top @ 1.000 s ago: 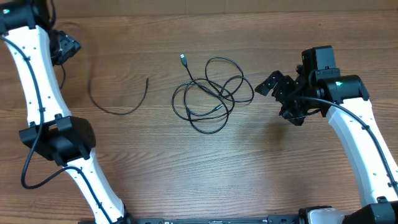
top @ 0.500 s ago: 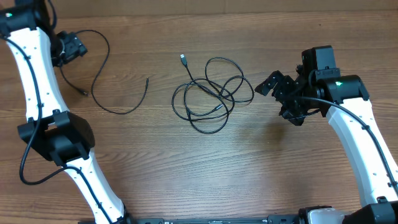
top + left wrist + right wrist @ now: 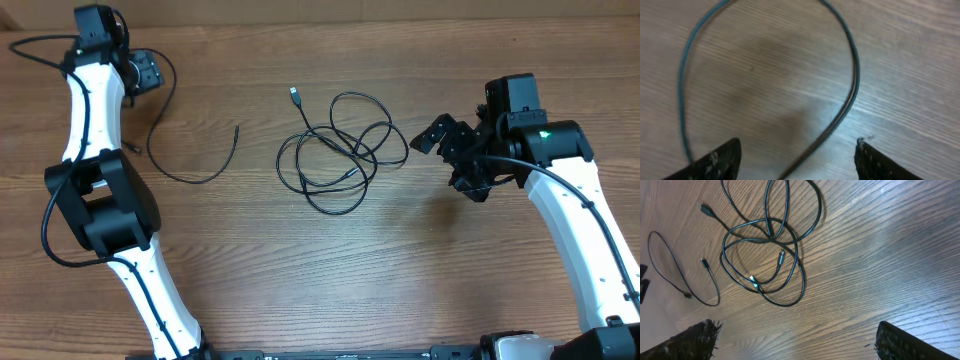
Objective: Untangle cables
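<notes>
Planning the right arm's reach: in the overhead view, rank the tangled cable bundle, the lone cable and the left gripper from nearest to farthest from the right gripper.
1. The tangled cable bundle, table centre, closest to the right gripper.
2. The lone cable, left of centre.
3. The left gripper, far upper left.

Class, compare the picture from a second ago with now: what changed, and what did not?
The left end effector swung inward, over the upper loop of the separate cable; its jaws are open, gripping nothing. That loop, barely seen before, now lies in view. The tangled cables and the right end effector, wide open, stayed put.
</notes>
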